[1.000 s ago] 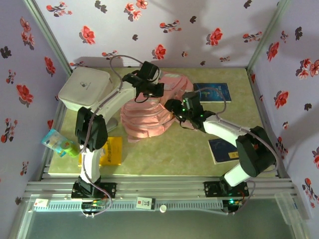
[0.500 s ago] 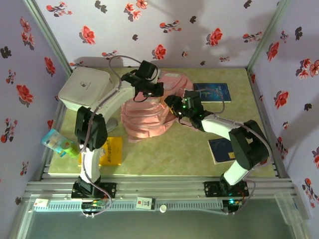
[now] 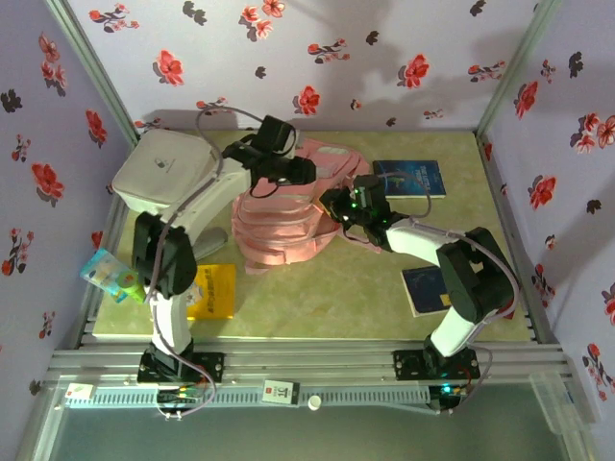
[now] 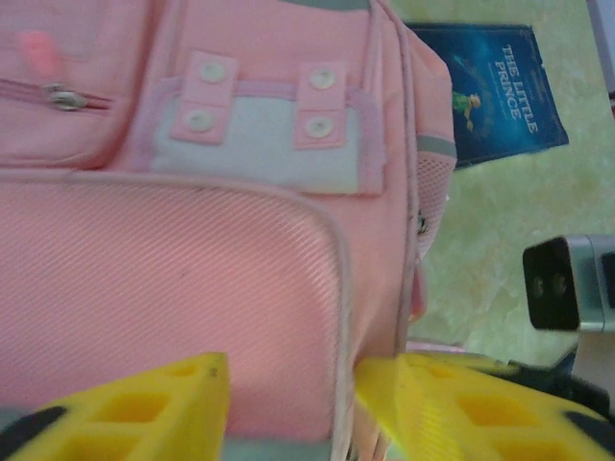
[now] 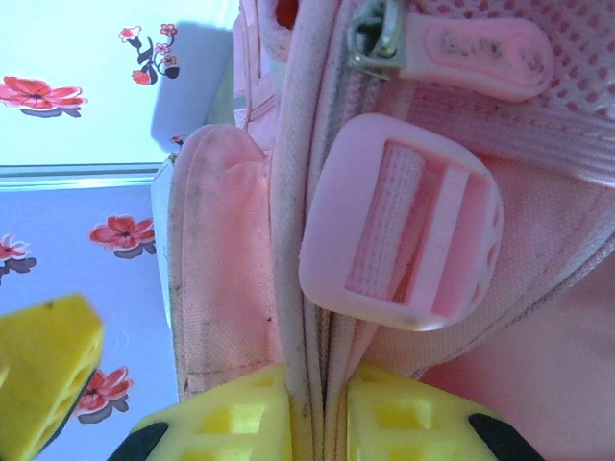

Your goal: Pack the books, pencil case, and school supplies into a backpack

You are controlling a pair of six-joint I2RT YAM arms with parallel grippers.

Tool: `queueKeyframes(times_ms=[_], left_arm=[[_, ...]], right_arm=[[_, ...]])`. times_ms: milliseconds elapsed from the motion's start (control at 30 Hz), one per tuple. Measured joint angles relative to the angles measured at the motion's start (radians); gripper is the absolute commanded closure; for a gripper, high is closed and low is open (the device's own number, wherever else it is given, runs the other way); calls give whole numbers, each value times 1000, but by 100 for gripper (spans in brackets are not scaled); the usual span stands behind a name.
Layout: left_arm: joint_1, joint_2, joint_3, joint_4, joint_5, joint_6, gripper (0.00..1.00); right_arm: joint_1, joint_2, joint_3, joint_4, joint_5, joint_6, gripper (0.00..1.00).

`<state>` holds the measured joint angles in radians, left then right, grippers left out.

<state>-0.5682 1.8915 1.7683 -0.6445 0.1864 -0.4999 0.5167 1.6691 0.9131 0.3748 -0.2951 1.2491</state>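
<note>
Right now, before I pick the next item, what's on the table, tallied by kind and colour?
blue books: 2
yellow book: 1
pink backpack: 1
white box: 1
light-blue packet: 1
grey case: 1
red book: 1
Total: 8

The backpack (image 4: pixel 192 288) is showing soft pink cloth, matt, with fine rough ribs. Its buckle (image 5: pixel 399 230) is looking like smooth pink plastic, and the zip slider (image 5: pixel 370 38) is shining like metal. The yellow fingers (image 4: pixel 144 403) are looking like hard matt plastic. The blue book (image 4: pixel 500 91) is showing a smooth paper cover. The white box (image 3: pixel 163 173) is looking smooth and hard.
</note>
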Motion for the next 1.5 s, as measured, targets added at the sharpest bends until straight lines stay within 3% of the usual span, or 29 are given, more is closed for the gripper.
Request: queueKeyframes(times_ms=[200, 400, 500, 667, 933, 1500], left_arm=[[7, -274, -225, 41, -56, -52, 41], [-93, -431, -489, 138, -121, -152, 43], [-168, -415, -577, 172, -147, -204, 47], [-258, -320, -592, 224, -188, -254, 63], [-283, -228, -590, 312, -282, -285, 80], [-283, -162, -576, 349, -360, -314, 78]], right_arm=[[0, 37, 78, -14, 3, 0, 84], [0, 92, 154, -16, 3, 8, 84], [0, 112, 180, -18, 2, 14, 84], [0, 114, 189, -25, 2, 20, 84], [0, 114, 190, -25, -2, 38, 84], [3, 114, 190, -25, -2, 45, 84]])
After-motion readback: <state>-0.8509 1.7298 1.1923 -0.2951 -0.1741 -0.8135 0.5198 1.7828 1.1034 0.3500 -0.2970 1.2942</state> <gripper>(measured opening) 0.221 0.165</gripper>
